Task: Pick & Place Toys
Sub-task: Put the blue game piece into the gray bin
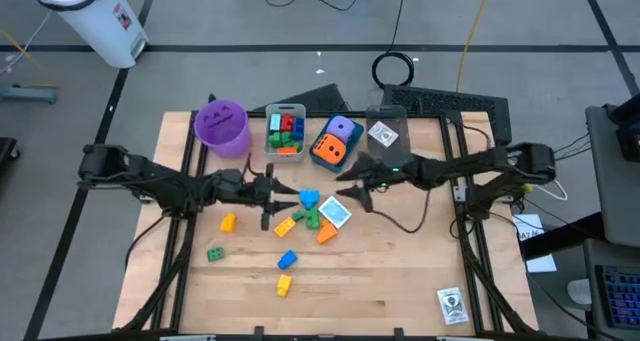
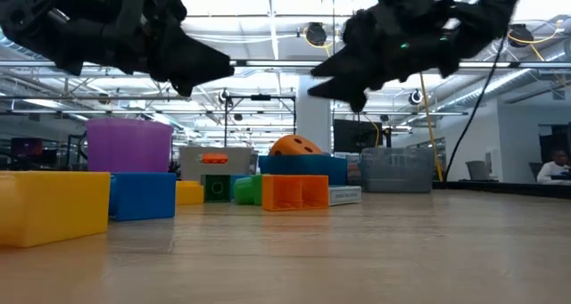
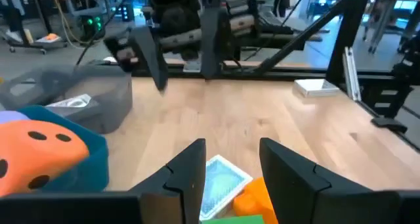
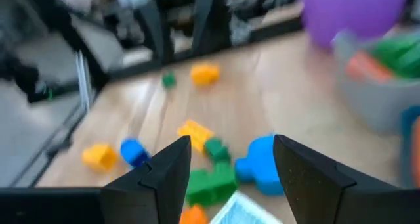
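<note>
Loose toys lie on the table's middle: a blue brick (image 1: 309, 197), a flat white-and-blue card box (image 1: 336, 213), green (image 1: 312, 218), orange (image 1: 327, 233) and yellow (image 1: 284, 225) bricks, with more toward the near-left. My left gripper (image 1: 272, 194) hovers open just left of this cluster, clear of the table (image 2: 219, 69); the flat card box shows beyond its fingers (image 3: 231, 148). My right gripper (image 1: 352, 189) hovers open at the cluster's far-right side, above the table (image 2: 323, 81); the blue brick (image 4: 261, 163) lies beyond its fingers (image 4: 231, 145).
Along the far edge stand a purple cup (image 1: 222, 124), a grey bin (image 1: 285, 131) of bricks, a blue bin (image 1: 335, 143) with orange and purple dice, and a clear bin (image 1: 385, 131) with a flat printed card box. A card box (image 1: 452, 304) lies near-right. Bare wood stretches along the near edge.
</note>
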Tool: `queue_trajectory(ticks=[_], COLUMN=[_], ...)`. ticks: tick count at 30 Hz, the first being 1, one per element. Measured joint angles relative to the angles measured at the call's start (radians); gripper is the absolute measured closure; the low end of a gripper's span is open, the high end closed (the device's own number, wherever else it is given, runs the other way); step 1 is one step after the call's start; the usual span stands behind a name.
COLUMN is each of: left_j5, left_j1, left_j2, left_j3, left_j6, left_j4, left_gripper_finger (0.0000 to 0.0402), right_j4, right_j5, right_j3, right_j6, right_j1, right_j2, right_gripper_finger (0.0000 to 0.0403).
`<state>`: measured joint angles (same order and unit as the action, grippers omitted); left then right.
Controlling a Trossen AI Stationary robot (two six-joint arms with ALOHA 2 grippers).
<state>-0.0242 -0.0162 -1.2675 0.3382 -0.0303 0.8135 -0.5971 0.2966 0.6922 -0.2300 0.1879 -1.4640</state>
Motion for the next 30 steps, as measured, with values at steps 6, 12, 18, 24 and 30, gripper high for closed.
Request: queue_trajectory(ticks=[6,12,18,24,30], left_j5=[0.002,0.001,0.001,0.0,0.0], left_j1=[0.041,0.055,0.055,0.055,0.055], left_j2=[0.005,0.094,0.199,0.25,0.255], left_j3=[0.0,0.0,0.0,0.0,0.0], left_j6=[0.011,0.002,-0.01,-0.024,-0.023], left_j4=[0.0,-0.068,-0.192,-0.255,-0.264], left_gripper_finger=[0.0252,0.0252,0.0252,0.0252,0.0252], right_j4=[0.267,0.407,0.415,0.411,0.42], right_j5=[0.113,0.203,0.16,0.056,0.015], right_j3=[0.258,0.447,0.506,0.509,0.509], right_j6=[0.125,0.204,0.274,0.333,0.348], right_j1=[0.018,0.049,0.056,0.02,-0.001], right_j2=[-0.218,-0.395,-0.492,-0.516,-0.517], right_gripper_finger=[0.0195,0.0195,0.0195,0.0195,0.0195])
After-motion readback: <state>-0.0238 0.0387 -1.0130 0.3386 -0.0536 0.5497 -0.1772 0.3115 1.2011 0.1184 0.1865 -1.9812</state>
